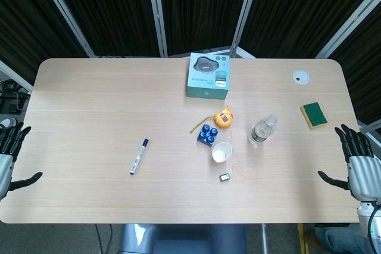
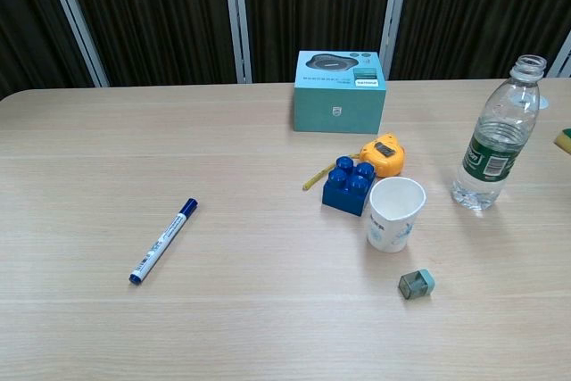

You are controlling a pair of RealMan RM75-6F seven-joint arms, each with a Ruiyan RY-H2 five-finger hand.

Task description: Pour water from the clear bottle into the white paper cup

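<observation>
A clear bottle [image 1: 262,129] [image 2: 498,138] with a green label stands upright and uncapped, right of the table's middle. The white paper cup [image 1: 221,152] [image 2: 394,213] stands upright just left of it and nearer the front edge, with a gap between the two. My left hand [image 1: 8,157] hangs open off the table's left edge, fingers spread. Off the right edge, my right hand [image 1: 359,165] is open too, well clear of the bottle. Neither hand shows in the chest view.
A blue toy brick [image 1: 207,134] [image 2: 350,184] and an orange tape measure [image 1: 223,117] [image 2: 384,153] sit just behind the cup. A small sharpener [image 1: 225,176] [image 2: 416,284] lies in front of it. A teal box [image 1: 208,75], marker [image 1: 139,156], sponge [image 1: 314,115] and white cap [image 1: 300,77] lie farther off.
</observation>
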